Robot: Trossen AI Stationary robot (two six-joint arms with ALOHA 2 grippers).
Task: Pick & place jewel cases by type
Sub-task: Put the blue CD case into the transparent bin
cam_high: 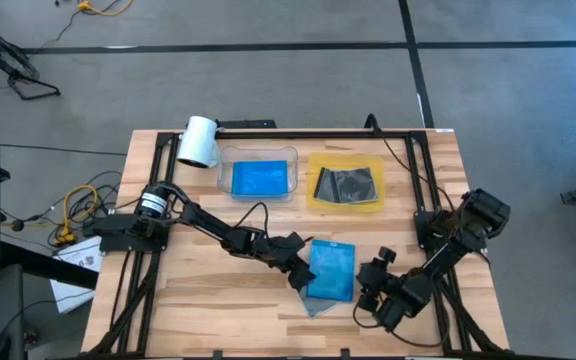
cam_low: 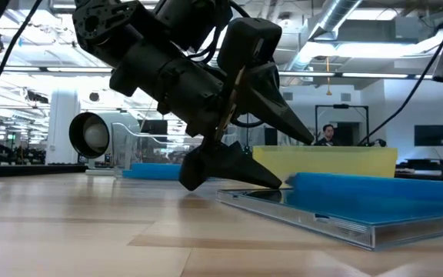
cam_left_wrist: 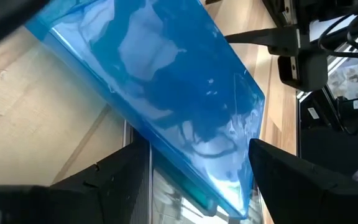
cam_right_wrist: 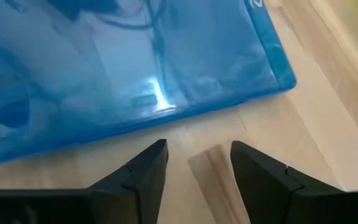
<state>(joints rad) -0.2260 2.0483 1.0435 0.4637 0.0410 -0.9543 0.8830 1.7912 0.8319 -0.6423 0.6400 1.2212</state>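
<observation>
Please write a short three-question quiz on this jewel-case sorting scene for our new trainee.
1. True or false: the blue jewel case in the middle of the table lies partly on top of a clear case.
2. Which tray holds the grey-clear cases with dark discs? A: the clear tray. B: the yellow tray. C: neither.
3. Fill in: the left gripper has its fingers spread at the blue case's ____ edge, seen from above.

Key
1. True; the low view shows a clear case under the blue one.
2. B; the clear tray holds a blue case.
3. Left; the right gripper moves open on the other side, holding nothing.
</observation>
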